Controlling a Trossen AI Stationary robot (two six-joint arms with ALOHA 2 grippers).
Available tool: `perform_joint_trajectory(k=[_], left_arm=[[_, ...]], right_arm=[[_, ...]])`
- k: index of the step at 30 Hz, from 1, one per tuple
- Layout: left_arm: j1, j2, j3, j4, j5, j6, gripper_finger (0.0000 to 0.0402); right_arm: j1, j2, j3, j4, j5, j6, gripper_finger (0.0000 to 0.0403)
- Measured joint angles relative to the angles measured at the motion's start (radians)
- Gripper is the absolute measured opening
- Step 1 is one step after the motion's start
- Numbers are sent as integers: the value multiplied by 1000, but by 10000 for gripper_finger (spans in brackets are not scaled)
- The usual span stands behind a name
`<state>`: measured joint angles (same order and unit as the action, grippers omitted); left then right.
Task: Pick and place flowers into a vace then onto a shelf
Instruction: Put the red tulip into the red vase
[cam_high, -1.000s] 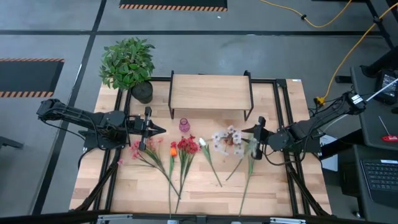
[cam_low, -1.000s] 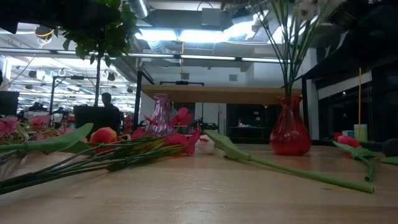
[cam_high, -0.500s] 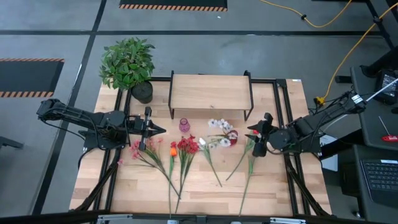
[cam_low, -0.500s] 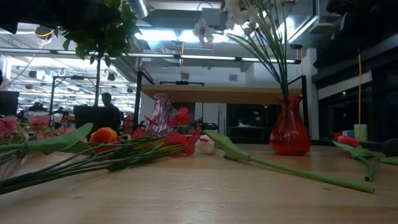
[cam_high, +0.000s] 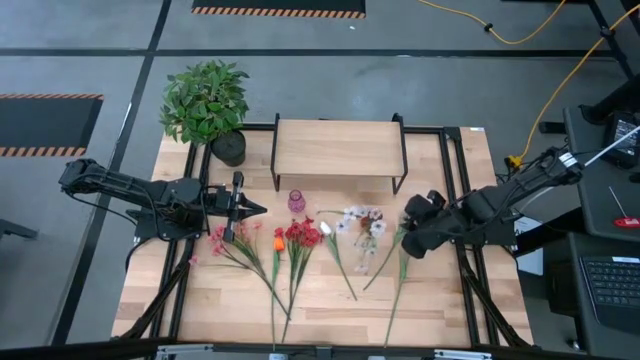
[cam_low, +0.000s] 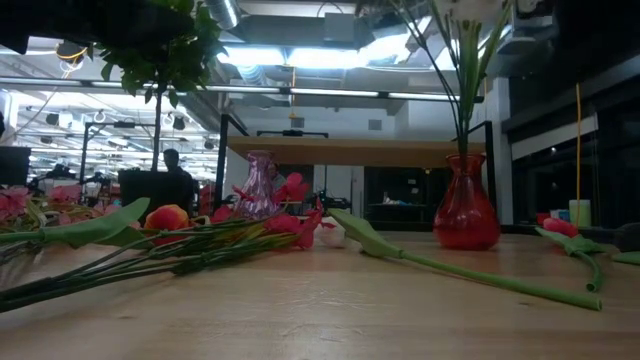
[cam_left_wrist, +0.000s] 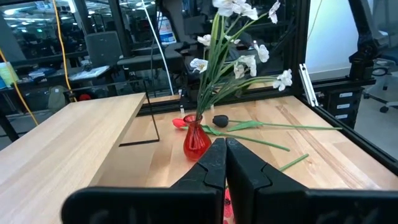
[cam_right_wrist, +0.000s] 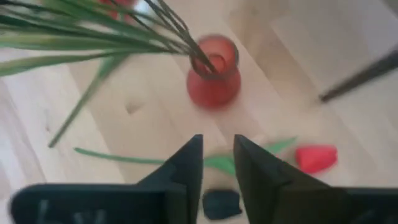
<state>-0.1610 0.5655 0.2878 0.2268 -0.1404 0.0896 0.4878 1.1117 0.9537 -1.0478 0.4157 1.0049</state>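
Fingers (cam_right_wrist: 217, 158) beside upright flowers (cam_high: 359, 222)

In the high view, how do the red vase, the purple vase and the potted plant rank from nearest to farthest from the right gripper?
From the right gripper:
1. Red vase, just beside it toward the table's middle.
2. Purple vase, before the shelf.
3. Potted plant, far left corner.

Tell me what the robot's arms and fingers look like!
Both arms are dark, almost black, built from jointed segments with black cables alongside. The left gripper ends in two slim pointed fingers. The right gripper has matching flat dark fingers.
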Motion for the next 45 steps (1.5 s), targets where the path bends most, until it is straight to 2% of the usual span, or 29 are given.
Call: perform_joint_trajectory(k=[6,8,17,32,39,45], left_arm=[[0,0,0,0,0,0,8],[0,0,0,-1,0,1,8],[0,0,0,-16,2,0,8],[0,0,0,-22,3,1,6],[0,0,0,-22,3,2,2],[0,0,0,-22,3,2,7]], right_arm=[[70,92,108,-39,-27,173,14],[93,116,137,-40,-16,228,5],[153,247,197,-172,18,536,4],[160,452,198,-128,17,982,5],[160,521,198,-129,-47,1182,7],[160,562,198,-119,-54,1268,8]])
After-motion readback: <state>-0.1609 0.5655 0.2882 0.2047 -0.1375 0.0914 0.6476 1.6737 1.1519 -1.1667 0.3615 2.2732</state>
